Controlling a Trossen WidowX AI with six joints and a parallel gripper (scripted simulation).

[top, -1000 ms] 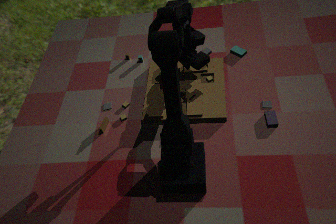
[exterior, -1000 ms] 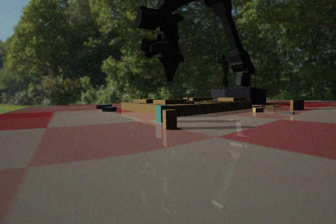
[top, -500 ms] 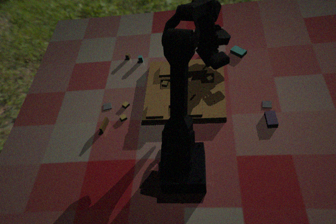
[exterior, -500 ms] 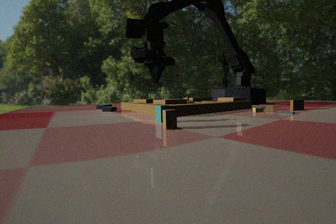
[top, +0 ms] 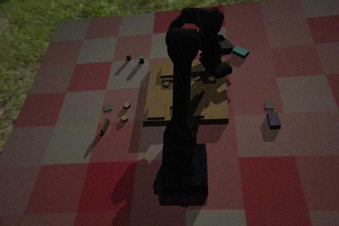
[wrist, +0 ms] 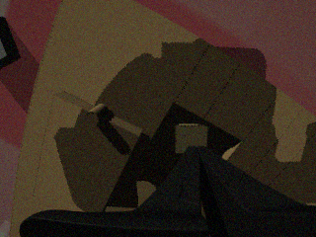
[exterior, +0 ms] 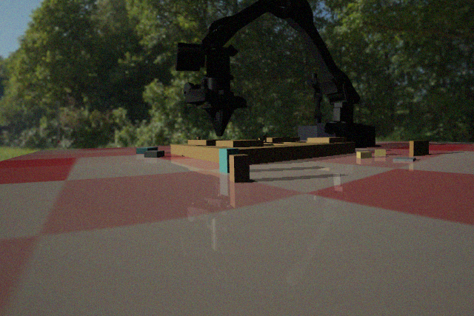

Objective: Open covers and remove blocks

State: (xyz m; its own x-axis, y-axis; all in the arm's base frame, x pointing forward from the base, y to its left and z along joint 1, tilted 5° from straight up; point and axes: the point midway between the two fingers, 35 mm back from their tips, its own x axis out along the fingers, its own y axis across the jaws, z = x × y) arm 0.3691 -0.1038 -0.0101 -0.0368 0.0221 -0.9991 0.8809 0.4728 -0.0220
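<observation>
Jaws (top: 216, 67) (exterior: 219, 135) pressed together, nothing between them. Tips are above the puzzle board (top: 157, 97) (exterior: 298, 152) (wrist: 123, 79), with a gap below in the exterior view; their tips cannot be made out from the top.

Board sits on the checked desk (top: 273, 185) (exterior: 191, 266) (wrist: 286, 30). The arm (top: 181, 89) (exterior: 249, 18) hides its middle in the top view, and heavy shadow darkens the right part. Two blocks seen in open wells: left block (top: 166, 83), partly shaded, and right block (top: 212, 79) (wrist: 192, 138), its lower edge meeting the tips' outline in the wrist view. Contact cannot be judged there. State of the covers behind the arm: not readable.

Beside the board, on the desk: an upright teal piece (top: 141, 59) (exterior: 224, 160) near an upright brown piece (top: 128, 57) (exterior: 239, 168); two small yellow pieces (top: 126, 105) (exterior: 364, 154); a flat teal piece (top: 240, 51); a purple piece (top: 273, 120). A dark-rimmed object (wrist: 7, 41) is cut off at the wrist view's left edge; identity unclear.
</observation>
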